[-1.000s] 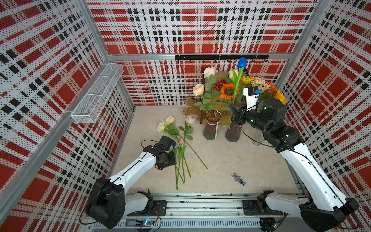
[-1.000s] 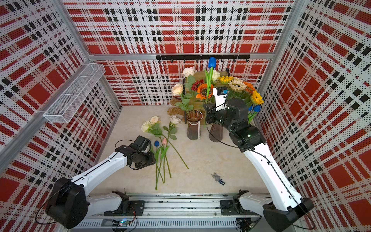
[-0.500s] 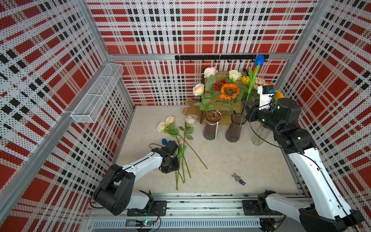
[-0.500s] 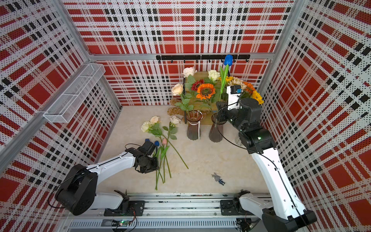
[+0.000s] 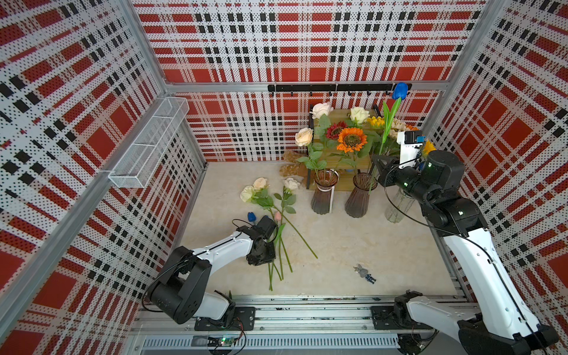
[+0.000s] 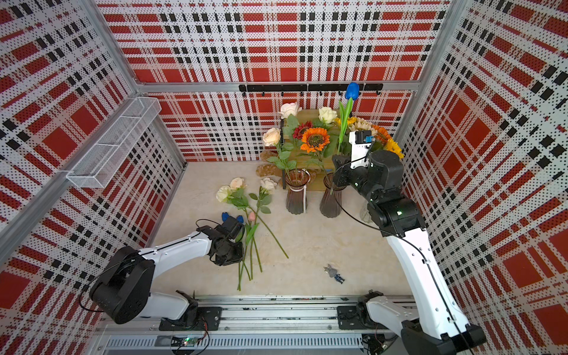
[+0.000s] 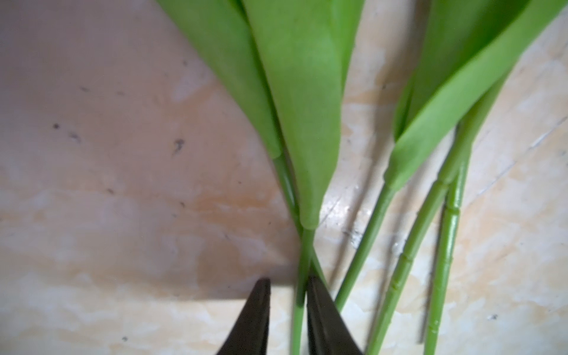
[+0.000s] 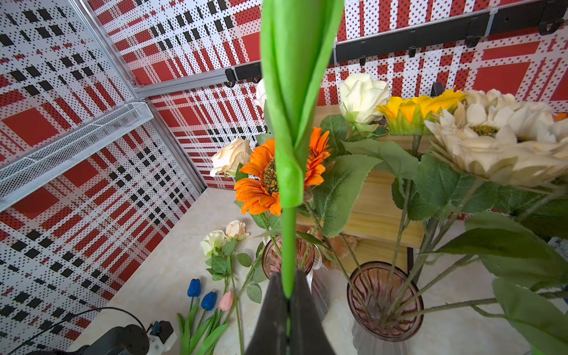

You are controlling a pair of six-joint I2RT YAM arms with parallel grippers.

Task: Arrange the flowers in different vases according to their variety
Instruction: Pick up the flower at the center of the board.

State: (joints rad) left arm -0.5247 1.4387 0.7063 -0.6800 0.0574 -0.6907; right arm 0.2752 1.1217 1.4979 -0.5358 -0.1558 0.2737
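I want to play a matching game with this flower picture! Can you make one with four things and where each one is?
Things:
1. raised blue tulip
2. orange sunflower
3. pink tulip
4. wire basket

Places:
A. standing in a brown vase
B. hanging on the wall
C. pinched in the right gripper
D. lying on the table

Pairs: 1-C, 2-A, 3-D, 4-B.
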